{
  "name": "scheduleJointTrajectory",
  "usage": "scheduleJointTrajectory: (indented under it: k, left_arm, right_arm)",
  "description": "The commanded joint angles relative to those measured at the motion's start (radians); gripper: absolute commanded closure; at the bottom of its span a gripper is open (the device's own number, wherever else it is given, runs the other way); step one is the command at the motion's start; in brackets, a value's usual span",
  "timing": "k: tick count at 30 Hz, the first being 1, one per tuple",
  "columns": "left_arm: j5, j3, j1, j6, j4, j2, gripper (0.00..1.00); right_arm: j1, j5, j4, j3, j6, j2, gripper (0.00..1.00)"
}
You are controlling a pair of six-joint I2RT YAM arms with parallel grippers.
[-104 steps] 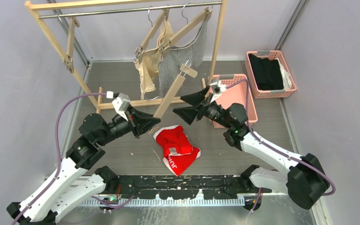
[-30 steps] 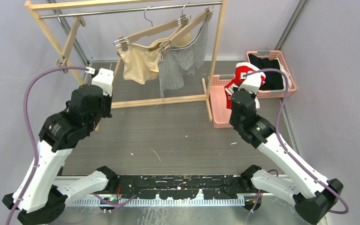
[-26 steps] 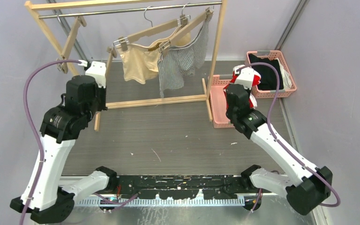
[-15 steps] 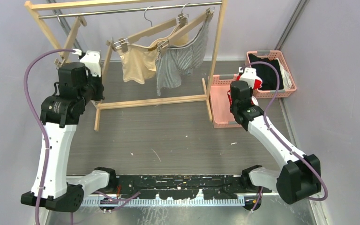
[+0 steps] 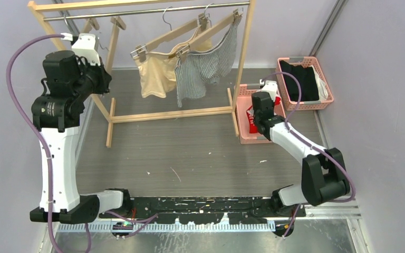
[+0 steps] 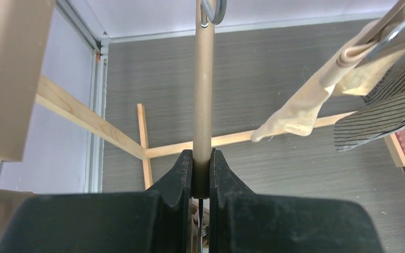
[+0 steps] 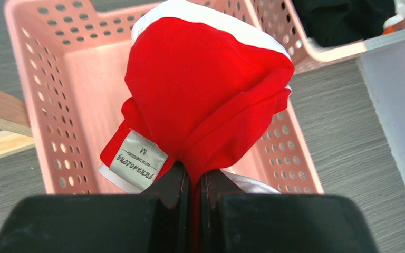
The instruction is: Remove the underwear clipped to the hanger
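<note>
Right gripper (image 7: 194, 182), pinching the red shorts (image 7: 205, 89) over the near pink basket (image 7: 47, 105), should lower before letting go; left gripper (image 6: 201, 158) clamps the bare hanger (image 6: 204, 95) far left; beige shorts (image 5: 153, 79) and striped shorts (image 5: 203, 68) hang clipped.

The right gripper (image 7: 194, 183) is pinching the bunched red underwear (image 7: 205, 89) between closed fingers, holding it over the pink basket (image 7: 42, 100). The underwear's white size tag (image 7: 137, 161) is facing the camera.
</note>
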Motion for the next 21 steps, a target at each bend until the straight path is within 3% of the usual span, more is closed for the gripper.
scheduleJointTrajectory:
  k: [1, 15, 21]
  left_arm:
    - [0.053, 0.087, 0.026, 0.000, 0.067, 0.017, 1.00]
    - [0.171, 0.193, 0.115, -0.057, 0.136, 0.128, 1.00]
    - [0.197, 0.176, 0.125, -0.069, 0.153, 0.106, 1.00]
  right_arm:
    - [-0.011, -0.017, 0.089, -0.012, 0.041, 0.063, 0.99]
    - [-0.020, -0.022, 0.108, -0.015, 0.062, 0.233, 0.99]
    - [-0.025, -0.026, 0.083, 0.004, 0.078, 0.254, 0.99]
